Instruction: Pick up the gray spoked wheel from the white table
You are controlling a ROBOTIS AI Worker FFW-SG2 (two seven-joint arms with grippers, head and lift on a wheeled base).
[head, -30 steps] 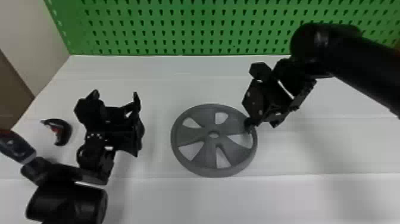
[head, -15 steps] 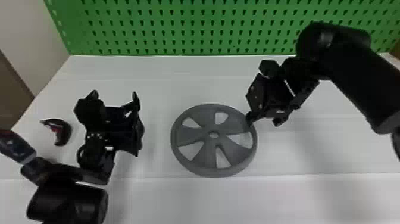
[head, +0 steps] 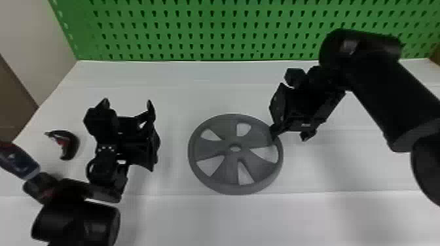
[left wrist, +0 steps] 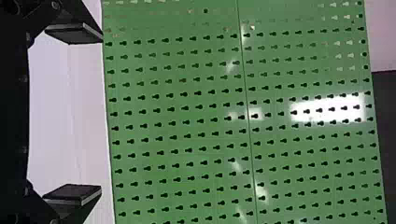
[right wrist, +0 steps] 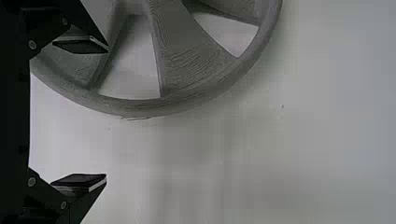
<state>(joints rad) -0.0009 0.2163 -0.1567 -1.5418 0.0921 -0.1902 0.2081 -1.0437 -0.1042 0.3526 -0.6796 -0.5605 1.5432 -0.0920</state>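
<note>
My right gripper (head: 290, 134) is spread at the edge of the gray spoked wheel (head: 234, 139)
I have the round, matte gray wheel lying flat on the white table (head: 180, 222), between my two arms; one flat black finger of the right gripper (right wrist: 107, 111) is over its rim on the right side, the other out past the rim above bare table, and I can't tell whether the near finger touches it. My left gripper (head: 127, 103) is left of the wheel, well apart from it, its fingers spread too, with the green perforated board (head: 209, 36) beyond. Farther left I see a small curved black-and-red object (head: 73, 142) and a dark blue tool handle (head: 18, 163) with a pale marking too small to read
</note>
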